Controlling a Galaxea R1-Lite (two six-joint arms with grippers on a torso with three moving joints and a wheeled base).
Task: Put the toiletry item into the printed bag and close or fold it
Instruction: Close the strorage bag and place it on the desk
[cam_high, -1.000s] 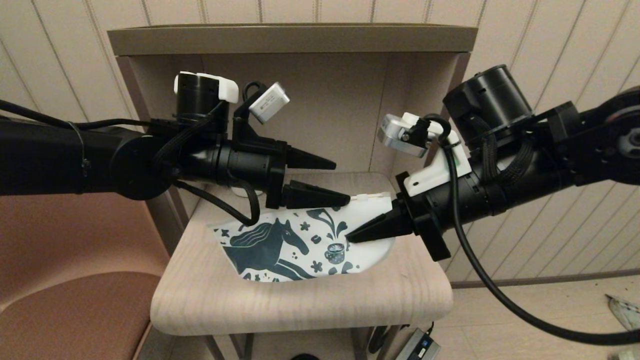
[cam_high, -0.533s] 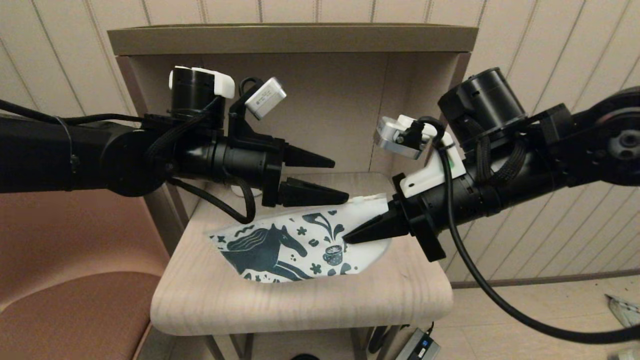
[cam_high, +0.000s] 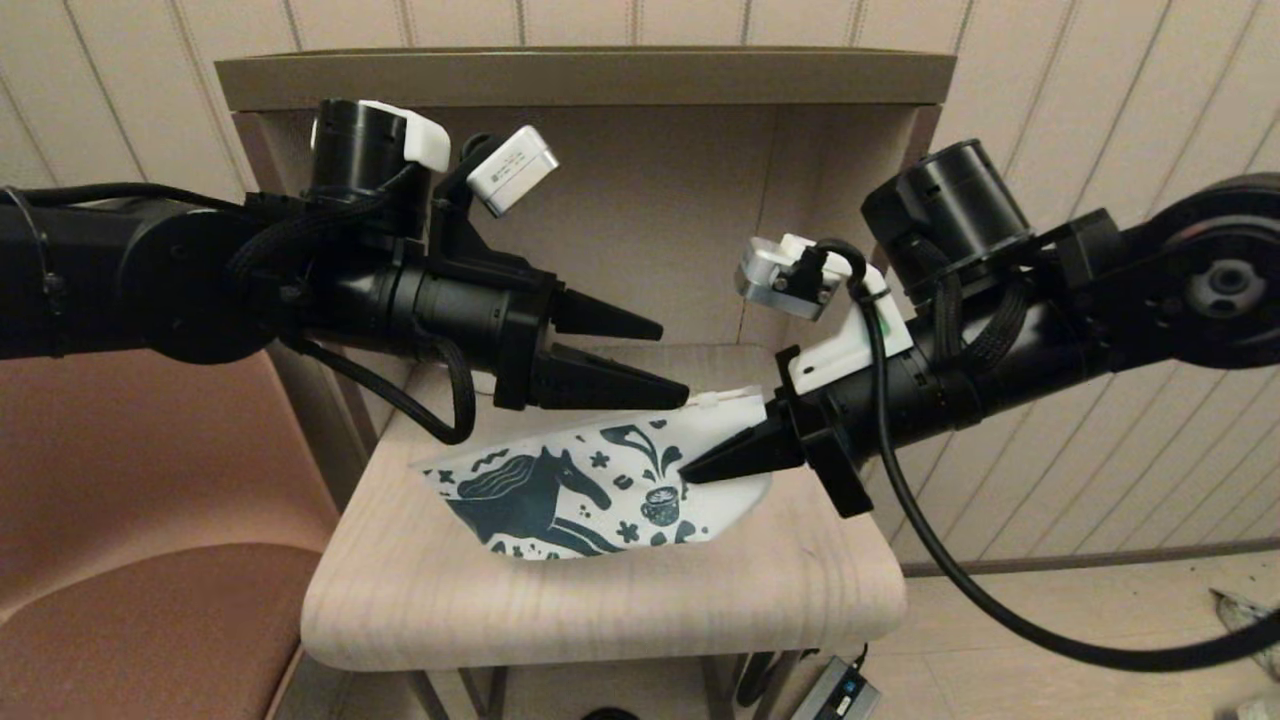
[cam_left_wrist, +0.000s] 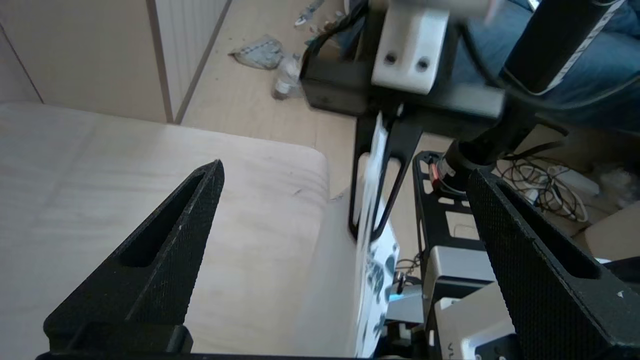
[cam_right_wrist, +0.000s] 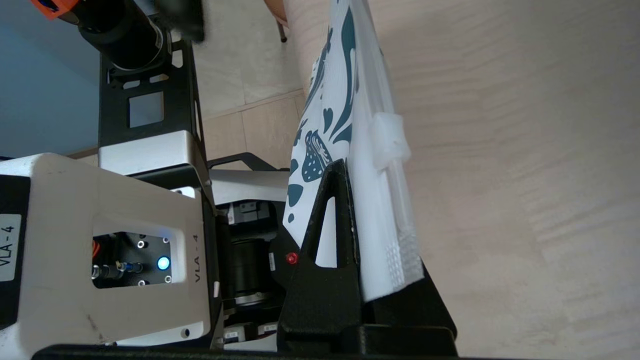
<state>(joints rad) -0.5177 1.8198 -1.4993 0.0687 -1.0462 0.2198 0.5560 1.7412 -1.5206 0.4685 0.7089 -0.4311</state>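
The printed bag (cam_high: 590, 490), white with a teal horse and cup motifs, stands tilted on its lower edge on the wooden table (cam_high: 600, 600). My right gripper (cam_high: 690, 470) is shut on the bag's right end, just below the white zip slider (cam_high: 715, 400). In the right wrist view one finger (cam_right_wrist: 330, 215) presses the printed face of the bag (cam_right_wrist: 345, 100); the other finger is behind the plain side. My left gripper (cam_high: 670, 362) hangs open just above the bag's top edge, holding nothing. The left wrist view shows the bag (cam_left_wrist: 372, 240) edge-on. The toiletry item, likely the small white thing behind the bag, is partly in view.
The table sits in a niche with a back wall and a top board (cam_high: 580, 75) overhead. A pinkish seat (cam_high: 150, 620) lies at the left. A power adapter (cam_high: 840, 690) and cables lie on the floor below the table's front.
My right gripper has pulled the bag slightly to the left. My left arm has risen a little and tilted its open fingers downward towards the bag's top edge.
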